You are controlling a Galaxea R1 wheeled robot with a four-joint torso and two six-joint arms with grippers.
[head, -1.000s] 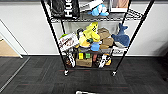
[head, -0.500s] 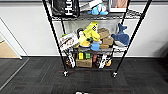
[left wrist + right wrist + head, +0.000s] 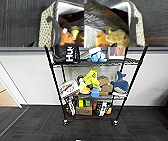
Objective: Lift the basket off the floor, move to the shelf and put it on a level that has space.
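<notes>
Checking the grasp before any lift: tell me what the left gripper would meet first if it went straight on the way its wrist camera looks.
Most likely the basket's black loop handle, which arcs directly ahead against the cream woven wall of the basket. Beyond the rim lie soft toys. Depth is unclear, so it may already be touching.

Wheeled black shelf (image 3: pixel 58 92) on carpeted floor (image 3: pixel 37 124), tiers crowded with toys (image 3: pixel 121 84)
</notes>
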